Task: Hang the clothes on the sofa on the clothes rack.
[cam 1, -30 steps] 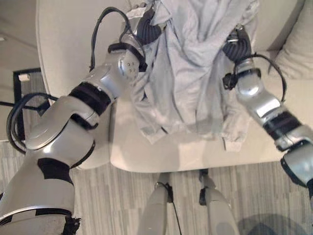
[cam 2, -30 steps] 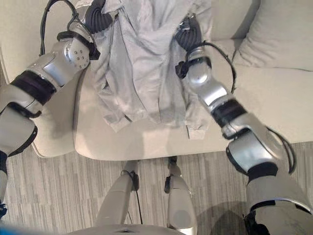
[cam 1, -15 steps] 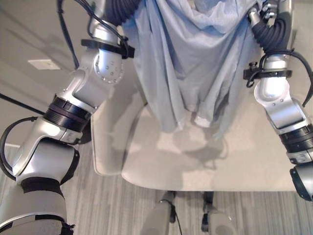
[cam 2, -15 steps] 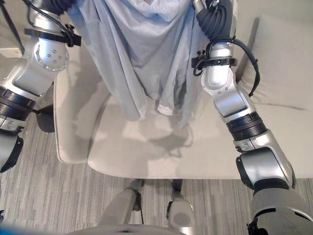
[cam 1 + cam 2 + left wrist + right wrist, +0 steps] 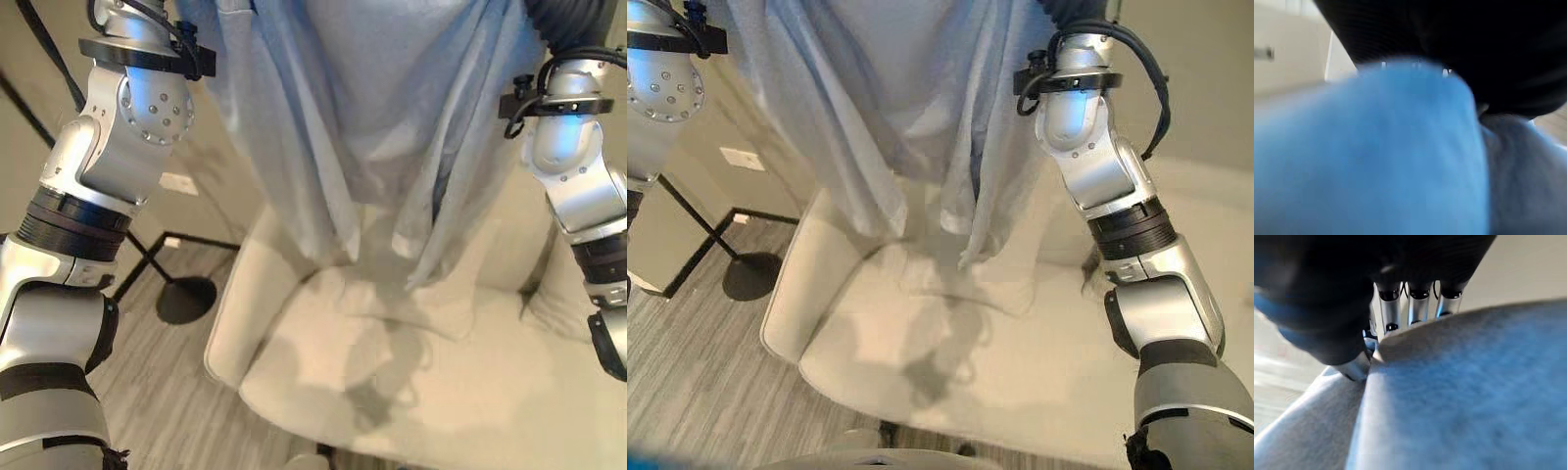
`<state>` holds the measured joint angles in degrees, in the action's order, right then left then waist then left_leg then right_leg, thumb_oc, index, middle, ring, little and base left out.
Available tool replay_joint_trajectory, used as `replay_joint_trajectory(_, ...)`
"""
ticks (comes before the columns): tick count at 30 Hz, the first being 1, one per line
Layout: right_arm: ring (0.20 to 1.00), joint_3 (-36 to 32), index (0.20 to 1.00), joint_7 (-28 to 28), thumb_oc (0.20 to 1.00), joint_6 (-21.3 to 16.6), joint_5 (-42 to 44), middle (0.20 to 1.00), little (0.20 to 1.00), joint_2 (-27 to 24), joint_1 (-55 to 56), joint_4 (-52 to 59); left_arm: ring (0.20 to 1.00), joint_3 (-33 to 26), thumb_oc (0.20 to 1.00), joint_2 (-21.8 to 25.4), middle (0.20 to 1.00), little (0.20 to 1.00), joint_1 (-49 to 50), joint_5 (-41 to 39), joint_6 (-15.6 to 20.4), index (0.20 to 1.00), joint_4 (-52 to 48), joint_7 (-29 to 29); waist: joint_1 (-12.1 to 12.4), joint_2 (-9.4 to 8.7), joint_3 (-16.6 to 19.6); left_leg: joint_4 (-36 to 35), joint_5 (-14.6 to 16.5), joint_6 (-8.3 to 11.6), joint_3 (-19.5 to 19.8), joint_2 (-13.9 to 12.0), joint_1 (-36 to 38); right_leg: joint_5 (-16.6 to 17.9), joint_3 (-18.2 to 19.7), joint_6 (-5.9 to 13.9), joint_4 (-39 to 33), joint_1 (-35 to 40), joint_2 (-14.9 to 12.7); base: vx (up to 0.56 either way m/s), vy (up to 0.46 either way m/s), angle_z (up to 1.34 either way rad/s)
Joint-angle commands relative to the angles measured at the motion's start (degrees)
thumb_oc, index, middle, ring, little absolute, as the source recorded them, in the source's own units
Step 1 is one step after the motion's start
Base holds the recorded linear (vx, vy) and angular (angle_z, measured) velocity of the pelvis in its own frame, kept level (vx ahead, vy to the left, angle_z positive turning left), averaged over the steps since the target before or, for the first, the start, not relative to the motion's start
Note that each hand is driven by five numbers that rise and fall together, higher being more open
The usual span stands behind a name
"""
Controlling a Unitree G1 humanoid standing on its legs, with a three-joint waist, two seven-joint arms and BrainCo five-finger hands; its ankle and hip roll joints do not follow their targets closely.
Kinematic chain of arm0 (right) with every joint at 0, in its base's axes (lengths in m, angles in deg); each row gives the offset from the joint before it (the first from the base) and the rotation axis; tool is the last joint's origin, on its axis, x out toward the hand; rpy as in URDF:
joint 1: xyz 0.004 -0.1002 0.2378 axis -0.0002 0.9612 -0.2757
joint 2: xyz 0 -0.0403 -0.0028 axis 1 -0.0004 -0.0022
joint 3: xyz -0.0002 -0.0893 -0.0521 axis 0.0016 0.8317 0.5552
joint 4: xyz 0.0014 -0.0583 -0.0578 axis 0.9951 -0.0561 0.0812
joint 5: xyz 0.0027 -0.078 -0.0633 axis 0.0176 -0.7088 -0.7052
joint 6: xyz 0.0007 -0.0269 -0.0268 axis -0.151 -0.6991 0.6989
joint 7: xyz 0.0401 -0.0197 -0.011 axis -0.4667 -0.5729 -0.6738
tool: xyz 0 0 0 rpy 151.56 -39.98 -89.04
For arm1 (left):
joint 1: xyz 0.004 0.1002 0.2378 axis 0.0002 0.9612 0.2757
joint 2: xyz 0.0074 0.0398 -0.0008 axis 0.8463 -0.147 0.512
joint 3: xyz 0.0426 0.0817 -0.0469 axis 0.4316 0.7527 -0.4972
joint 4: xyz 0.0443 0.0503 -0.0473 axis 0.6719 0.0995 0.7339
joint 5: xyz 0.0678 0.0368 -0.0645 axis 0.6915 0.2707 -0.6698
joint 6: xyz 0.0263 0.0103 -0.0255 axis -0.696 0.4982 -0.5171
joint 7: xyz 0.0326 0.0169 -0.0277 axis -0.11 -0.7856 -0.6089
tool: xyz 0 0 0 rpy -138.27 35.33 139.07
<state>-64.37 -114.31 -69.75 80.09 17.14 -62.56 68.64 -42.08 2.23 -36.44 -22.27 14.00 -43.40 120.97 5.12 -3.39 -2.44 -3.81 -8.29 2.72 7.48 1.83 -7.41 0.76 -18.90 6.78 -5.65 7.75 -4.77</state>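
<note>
In the left eye view, a pale grey-blue garment hangs in the air between both raised arms, above the cream sofa; its lower hem is free of the seat. A black stand base sits on the grey floor beside the sofa.

The right eye view shows the same hanging garment.

In the left wrist view, cloth covers the left hand, so I cannot tell how its fingers are.

In the right wrist view, the right hand has its fingers and thumb pinching a fold of the garment.
</note>
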Motion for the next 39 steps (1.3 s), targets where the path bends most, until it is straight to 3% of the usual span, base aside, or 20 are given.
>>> replay_joint_trajectory(1, 0.200, 1.4, 0.200, 0.3, 0.200, -2.0, 0.2, 0.200, 0.200, -0.5, 2.0, -4.5, 0.200, -0.9, 0.200, -0.9, 0.200, 0.200, 4.9, 0.2, 1.0, 0.200, 5.8, 0.5, 2.8, 1.20, 7.4, -1.2, 6.9, 5.13, -3.5, -5.5, 6.0, -0.1, -1.8, 3.47, 0.6, -6.0, 0.2, -0.10, 0.055, 0.63)
replay_joint_trajectory(3, 0.200, 1.0, 0.200, 0.3, 0.200, -2.3, 0.6, 0.200, 0.200, -0.1, 2.4, -4.4, 0.200, -0.9, 0.200, -0.6, 0.200, 0.200, 5.2, 0.3, 1.2, 0.200, 5.2, 0.2, 3.9, 0.58, 6.8, -1.2, 6.0, 6.31, -1.8, -6.5, 4.4, 0.3, -3.9, 3.70, 0.6, -5.8, -0.3, -0.14, 0.156, 1.31)
replay_joint_trajectory(5, 0.200, 0.9, 0.200, 0.2, 0.200, -2.1, 0.7, 0.200, 0.200, -0.4, 2.4, -4.2, 0.200, -2.5, 0.200, -0.9, 0.200, 0.200, 6.7, -0.2, 1.8, 0.200, 4.7, 0.9, 4.3, -0.36, 4.5, -1.0, 4.4, 7.60, -2.2, -11.3, 2.2, 1.8, -6.8, 5.14, 0.9, -5.3, -3.7, -0.13, 0.415, 1.20)
replay_joint_trajectory(6, 0.200, 1.3, 0.200, 0.4, 0.200, -1.9, 0.7, 0.200, 0.200, -0.3, 2.7, -4.2, 0.200, -4.1, 0.200, -0.7, 0.200, 0.200, 8.3, -0.3, 1.9, 0.200, 4.4, 1.1, 4.3, 0.05, 4.1, -1.0, 3.8, 7.54, -3.4, -13.4, 3.3, 2.2, -6.4, 5.61, 1.3, -5.3, -4.6, -0.07, 0.570, 0.61)
replay_joint_trajectory(7, 0.200, 1.4, 0.200, 0.8, 0.200, -1.4, 0.8, 0.200, 0.200, -0.7, 3.5, -4.2, 0.200, -6.8, 0.200, -0.6, 0.200, 0.200, 11.3, -1.1, 2.3, 0.200, 3.7, 1.4, 4.0, 0.58, 3.9, -0.9, 2.3, 7.88, -5.0, -17.6, 4.8, 2.4, -5.9, 6.65, 2.2, -5.6, -6.6, -0.04, 0.844, 0.00)
replay_joint_trajectory(8, 0.200, 0.9, 0.200, 1.1, 0.200, -0.7, 0.3, 0.200, 0.200, -1.2, 5.2, -3.7, 0.200, -9.4, 0.200, -1.2, 0.200, 0.200, 14.4, -1.6, 2.5, 0.200, 2.7, 1.7, 3.7, 1.68, 4.2, -0.8, 0.7, 9.05, -5.1, -20.9, 5.5, 2.5, -5.5, 7.70, 3.2, -6.0, -8.6, -0.02, 1.095, -0.28)
replay_joint_trajectory(9, 0.200, 0.1, 0.200, 1.7, 0.200, -0.2, -0.1, 0.200, 0.200, -1.6, 7.3, -2.8, 0.200, -10.3, 0.200, -1.7, 0.200, 0.200, 16.1, -1.9, 2.8, 0.200, 1.7, 1.3, 3.4, 3.11, 4.5, -0.6, 0.8, 10.30, -4.0, -22.3, 5.8, 2.4, -5.0, 8.22, 4.2, -6.4, -10.1, 0.02, 1.173, -0.22)
replay_joint_trajectory(10, 0.200, -2.3, 0.200, 2.4, 0.200, 0.1, -0.7, 0.200, 0.200, -1.4, 10.8, -1.7, 0.200, -11.0, 0.200, -3.2, 0.200, 0.200, 18.0, -2.0, 2.8, 0.200, 0.7, 0.2, 3.4, 4.11, 4.9, 0.6, 4.1, 11.19, -2.7, -21.4, 6.0, 3.6, -4.5, 8.22, 4.3, -6.4, -11.9, -0.05, 1.356, 0.33)
replay_joint_trajectory(11, 0.200, -6.0, 0.200, 2.8, 0.200, 1.1, -1.5, 0.200, 0.200, 0.9, 16.6, 1.5, 0.200, -10.2, 0.200, -4.9, 0.200, 0.200, 18.2, -2.0, 2.7, 0.200, -0.3, -1.3, 3.1, 2.96, 4.2, 3.4, 10.9, 9.54, -2.3, -16.9, 6.2, 7.9, -3.6, 8.22, 3.7, -6.2, -16.8, -0.07, 1.116, 0.42)
replay_joint_trajectory(13, 0.200, -8.8, 0.200, 2.8, 0.200, 1.8, -2.6, 0.200, 0.200, 3.6, 20.2, 3.8, 0.200, -8.6, 0.200, -4.9, 0.200, 0.200, 16.9, -1.1, 2.2, 0.200, -1.5, -2.1, 2.6, 0.59, 3.0, 3.7, 13.1, 6.40, -3.4, -12.5, 7.1, 11.8, -1.8, 8.22, 4.3, -7.2, -20.0, -0.05, 0.815, 0.49)
replay_joint_trajectory(14, 0.200, -8.9, 0.200, 2.7, 0.200, 1.5, -2.7, 0.200, 0.200, 4.5, 20.5, 4.0, 0.200, -8.2, 0.200, -5.4, 0.200, 0.200, 16.8, -0.1, 1.9, 0.200, -1.9, -2.0, 1.7, 0.46, 2.4, 3.1, 12.6, 5.05, -3.5, -10.7, 7.3, 12.5, 0.9, 8.22, 6.3, -8.7, -20.0, 0.00, 0.652, 0.35)
replay_joint_trajectory(15, 0.200, -8.6, 0.200, 2.5, 0.200, 1.5, -2.6, 0.200, 0.200, 4.9, 19.4, 3.4, 0.200, -7.8, 0.200, -5.5, 0.200, 0.200, 16.0, 0.1, 1.8, 0.200, -2.0, -2.1, 1.6, 0.25, 2.3, 2.2, 12.0, 4.00, -4.0, -9.0, 7.9, 11.0, 2.1, 8.15, 7.9, -9.8, -19.7, 0.00, 0.662, 0.25)
replay_joint_trajectory(16, 0.200, -8.6, 0.200, 2.9, 0.200, 1.4, -2.3, 0.200, 0.200, 4.2, 19.2, 3.0, 0.200, -7.1, 0.200, -5.0, 0.200, 0.200, 15.0, 0.6, 1.6, 0.200, -2.1, -3.2, 1.4, 0.27, 2.3, 1.2, 11.4, 2.56, -4.8, -6.7, 8.7, 6.5, 2.7, 6.72, 10.4, -10.2, -15.8, 0.00, 0.561, -0.18)
replay_joint_trajectory(17, 0.200, -8.5, 0.200, 3.3, 0.200, 1.5, -2.3, 0.200, 0.200, 4.1, 18.7, 3.0, 0.200, -6.9, 0.200, -4.8, 0.200, 0.200, 14.5, 0.7, 1.5, 0.200, -2.0, -3.4, 1.4, 0.27, 2.4, 0.5, 11.0, 2.06, -4.9, -5.9, 9.0, 4.2, 2.8, 5.91, 11.3, -10.3, -13.7, -0.04, 0.533, -0.01)
replay_joint_trajectory(19, 0.200, -8.2, 0.200, 4.2, 0.200, 1.3, -2.1, 0.200, 0.200, 3.7, 19.0, 2.6, 0.200, -7.9, 0.200, -6.0, 0.200, 0.200, 15.1, 1.5, 0.8, 0.200, -1.4, -3.7, 2.0, -0.36, 2.5, -0.9, 9.5, 0.68, -4.9, -2.6, 9.7, -2.9, 2.4, 2.84, 13.4, -10.3, -3.9, 0.00, 0.304, -0.17)
replay_joint_trajectory(20, 0.200, -8.2, 0.200, 4.0, 0.200, 1.0, -2.6, 0.200, 0.200, 2.7, 20.9, 2.8, 0.200, -8.8, 0.200, -7.9, 0.200, 0.200, 17.1, 2.0, 0.5, 0.200, -1.5, -3.8, 2.1, -1.61, 2.0, -0.6, 9.7, 0.21, -4.9, -0.9, 9.6, -3.3, 4.0, 2.04, 11.1, -9.2, -0.5, 0.12, 0.116, 0.01)
replay_joint_trajectory(21, 0.200, -8.3, 0.200, 4.1, 0.200, 1.4, -2.8, 0.200, 0.200, 1.6, 19.5, 2.4, 0.200, -7.1, 0.200, -9.4, 0.200, 0.200, 15.8, 2.9, 0.7, 0.200, -0.7, -4.6, 1.5, -1.68, 2.0, 0.1, 9.6, 0.00, -3.8, -0.2, 9.3, -0.9, 7.4, 2.73, 7.1, -8.7, 1.1, 0.14, 0.001, 0.33)
replay_joint_trajectory(27, 0.200, -7.6, 0.200, 4.2, 0.200, 1.4, -2.3, 0.200, 0.200, 1.0, 18.7, 1.7, 0.200, -5.0, 0.200, -8.7, 0.200, 0.200, 14.8, 3.2, 0.6, 0.200, 0.5, -5.3, 0.7, -0.70, 4.3, 0.2, 10.2, -0.01, -3.5, -0.8, 9.6, 1.6, 6.6, 3.90, 1.4, -5.6, 0.8, 0.09, -0.048, 0.29)
replay_joint_trajectory(39, 0.200, -7.5, 0.200, 4.8, 0.200, 1.3, -1.4, 0.200, 0.200, 0.7, 19.6, 0.7, 0.200, -5.1, 0.200, -9.2, 0.200, 0.200, 16.0, 2.9, 0.0, 0.200, 0.1, -5.9, -1.1, 0.19, 5.6, -0.9, 10.1, 0.49, -4.5, -2.2, 12.1, 0.5, 6.5, 3.85, 0.6, -2.9, 0.6, 0.05, -0.044, 0.04)
